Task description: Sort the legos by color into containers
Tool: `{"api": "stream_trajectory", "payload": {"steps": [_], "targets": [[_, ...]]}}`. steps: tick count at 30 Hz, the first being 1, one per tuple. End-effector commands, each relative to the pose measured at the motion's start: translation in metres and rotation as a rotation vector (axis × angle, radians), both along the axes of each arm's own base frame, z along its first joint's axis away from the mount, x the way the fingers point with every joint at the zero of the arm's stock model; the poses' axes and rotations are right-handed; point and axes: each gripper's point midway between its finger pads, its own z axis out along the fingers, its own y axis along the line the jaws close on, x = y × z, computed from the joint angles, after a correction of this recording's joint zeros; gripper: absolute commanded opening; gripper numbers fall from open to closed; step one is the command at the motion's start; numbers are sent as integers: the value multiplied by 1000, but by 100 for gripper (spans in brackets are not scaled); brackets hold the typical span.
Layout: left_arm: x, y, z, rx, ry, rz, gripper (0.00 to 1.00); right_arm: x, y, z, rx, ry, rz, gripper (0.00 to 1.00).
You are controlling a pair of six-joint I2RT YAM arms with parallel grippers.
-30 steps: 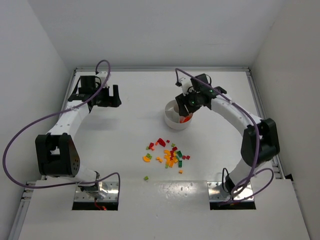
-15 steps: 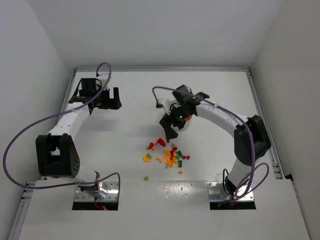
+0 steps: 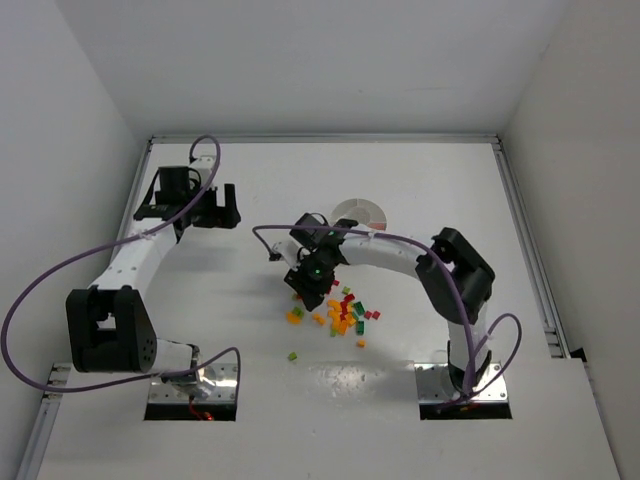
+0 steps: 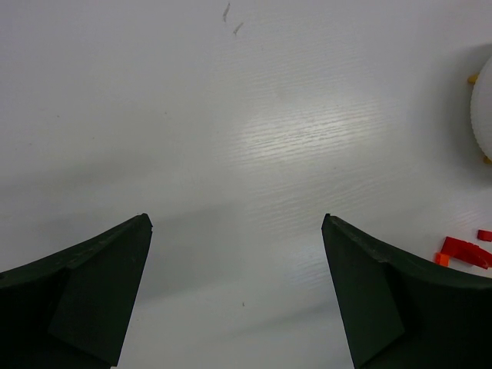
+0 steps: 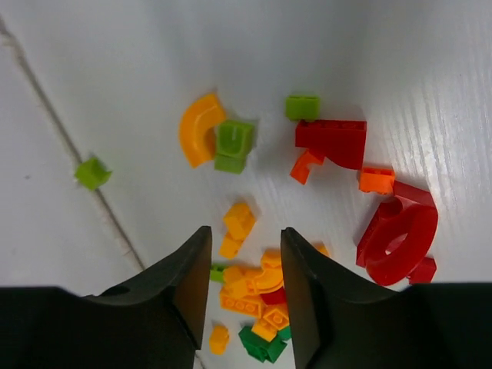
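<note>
The legos [image 3: 345, 312] lie in a loose red, orange, yellow and green pile at mid-table. My right gripper [image 3: 312, 285] hangs low over the pile's left edge. In the right wrist view its jaws [image 5: 244, 234] stand partly open and hold nothing, with small orange bricks [image 5: 238, 223] on the table between the fingertips. Ahead of it lie a curved orange piece [image 5: 200, 127], a green brick [image 5: 233, 144] and a red brick [image 5: 332, 141]. The white dish [image 3: 358, 212] with the containers sits behind the right arm, partly hidden. My left gripper [image 3: 195, 205] is wide open over bare table at the far left, jaws [image 4: 237, 219] empty.
A big red arch piece [image 5: 397, 234] lies right of the right fingers. A lone green brick [image 3: 292, 355] sits nearer the bases. The dish's rim [image 4: 484, 108] and some red bricks [image 4: 465, 250] show at the right edge of the left wrist view.
My right gripper has swung from over the dish down and left to the lego pile, and its jaws have narrowed after opening wide. The left arm has barely shifted.
</note>
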Motion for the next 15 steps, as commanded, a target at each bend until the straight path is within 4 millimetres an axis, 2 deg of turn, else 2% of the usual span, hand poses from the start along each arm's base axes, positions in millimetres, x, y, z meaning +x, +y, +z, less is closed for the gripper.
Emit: {"api": "stream_trajectory", "payload": {"steps": [1, 4, 8, 11, 13, 15], "targets": [[2, 4, 16, 2, -60, 10, 99, 15, 11, -1, -34, -97, -77, 40], [2, 4, 16, 2, -60, 10, 99, 15, 9, -20, -84, -105, -74, 39], [0, 7, 18, 3, -62, 19, 99, 24, 18, -26, -95, -110, -100, 39], [1, 8, 18, 11, -65, 12, 99, 27, 14, -36, -134, -111, -115, 41], [-1, 11, 17, 11, -55, 23, 99, 34, 18, -35, -137, -135, -134, 41], [-1, 15, 20, 11, -64, 34, 99, 35, 13, -45, -172, -134, -150, 39]]}}
